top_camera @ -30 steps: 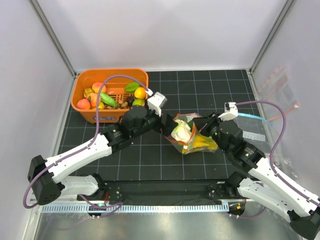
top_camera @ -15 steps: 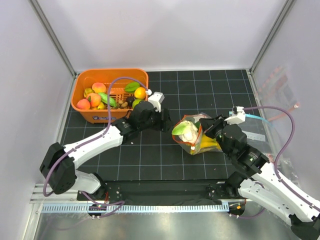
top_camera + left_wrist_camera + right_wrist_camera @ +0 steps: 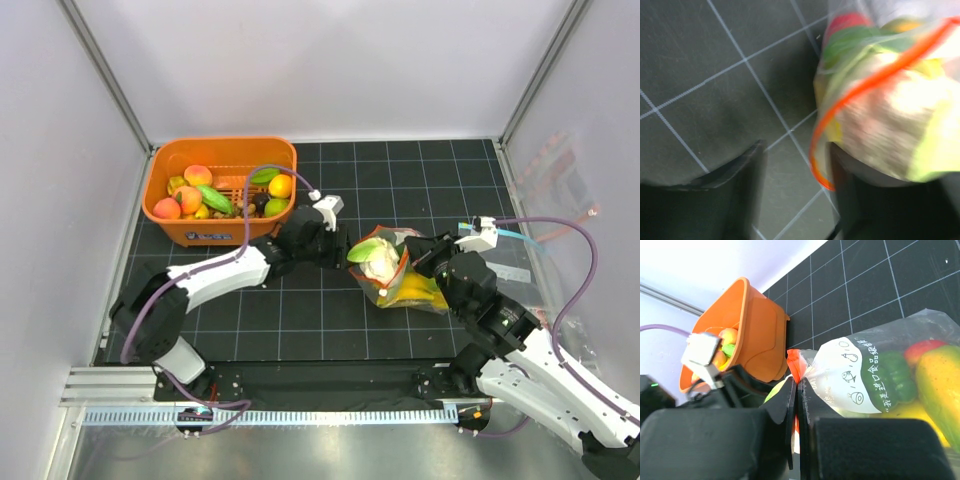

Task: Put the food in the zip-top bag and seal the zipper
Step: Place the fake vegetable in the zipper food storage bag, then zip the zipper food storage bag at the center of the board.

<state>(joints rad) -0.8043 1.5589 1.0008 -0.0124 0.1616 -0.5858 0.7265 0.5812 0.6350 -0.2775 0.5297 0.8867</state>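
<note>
**Left arm stretched further right; right fingers clamp the bag mouth**

Since a second ago the left arm has reached further right across the black gridded desk point(image 3: 300, 320). The crinkly clear plastic zip-top bag point(image 3: 405, 290) has shifted slightly right with the right arm.

Top view: the zip-top bag lies mid-desk between the two wrists. It holds toy food, including a white cauliflower point(image 3: 381, 262) and a yellow banana point(image 3: 410, 292). Finger state is not legible from this view.

Left wrist view, blurred: the left fingers point(image 3: 735, 190) are about half open with desk and the bag's edge between them. The thin red-orange zipper point(image 3: 880, 75) curves down and ends just beside the right-hand finger. Contact cannot be told.

Right wrist view: the right fingers point(image 3: 782, 410) are pressed together, pinching the bag's mouth edge at the red-orange strip. A white printed panel and green and red pieces show through the film.

Surroundings: an orange plastic basket point(image 3: 215, 232) holding more toy fruit stands at the far left, just behind the left wrist. A flat clear bag with a blue edge point(image 3: 515, 234) lies right of the right wrist. Purple cables loop over both arms.

Edges: white walls close the left, rear and right sides. Open grid lies nearer than the zip-top bag and between it and the rear wall.
</note>
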